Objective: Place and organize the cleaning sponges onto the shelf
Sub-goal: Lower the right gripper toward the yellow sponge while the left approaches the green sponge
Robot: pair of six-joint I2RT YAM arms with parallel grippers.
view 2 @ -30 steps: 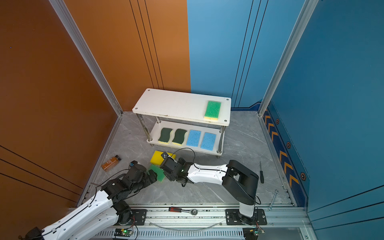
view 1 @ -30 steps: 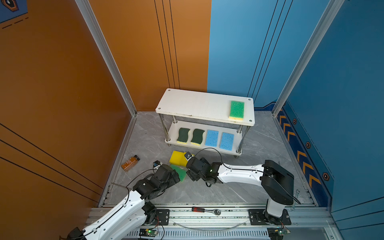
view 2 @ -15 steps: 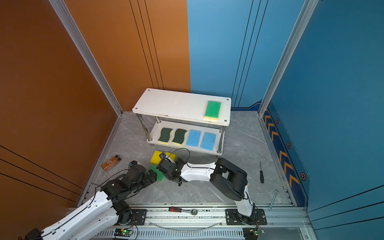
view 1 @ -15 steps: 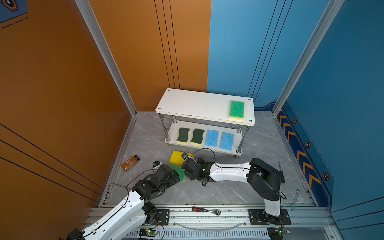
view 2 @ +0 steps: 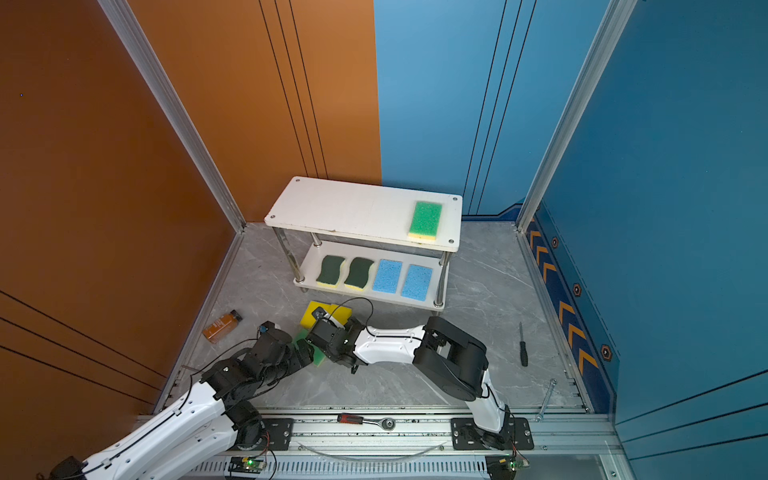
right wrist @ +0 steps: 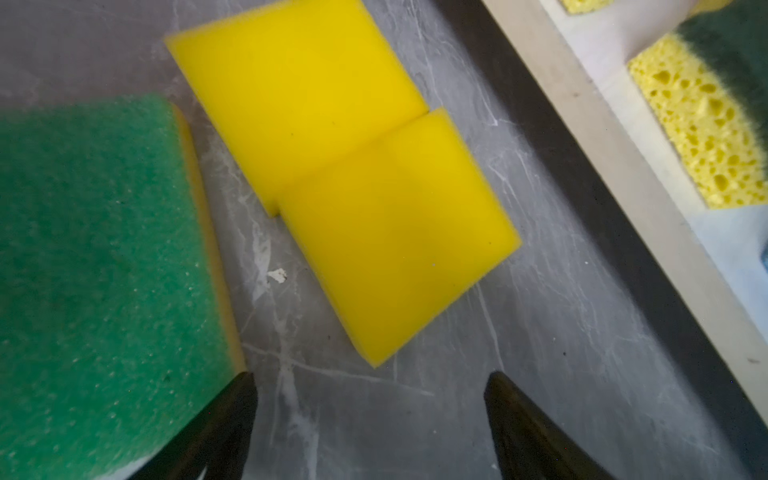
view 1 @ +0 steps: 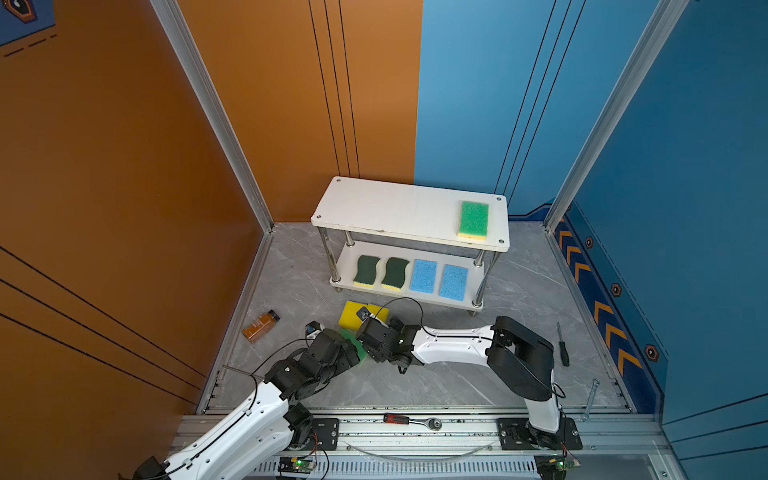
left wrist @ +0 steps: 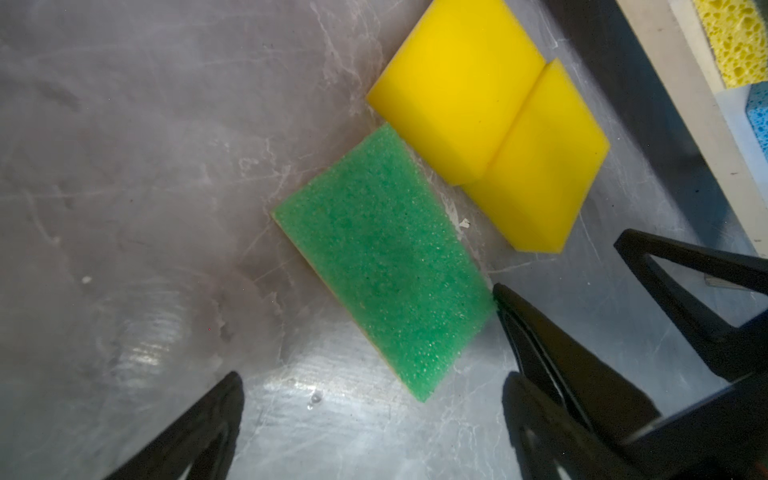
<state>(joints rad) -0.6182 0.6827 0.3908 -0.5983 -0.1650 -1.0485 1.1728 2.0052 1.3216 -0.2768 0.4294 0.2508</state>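
A small brown bottle (view 1: 260, 326) lies on its side on the grey marbled floor (view 1: 457, 386), close to the foot of the orange wall (view 1: 124, 166). Well apart from it, over by the blue wall's band of orange chevrons (view 1: 602, 307), a black screwdriver (view 1: 562, 345) lies flat. A red-handled ratchet (view 1: 411, 419) rests on the metal rail (view 1: 469, 432) along the front, and a silvery metal rod (view 1: 591, 397) lies at the front right corner. Up close, a tiny white crumb (left wrist: 464, 223) sits on the floor.
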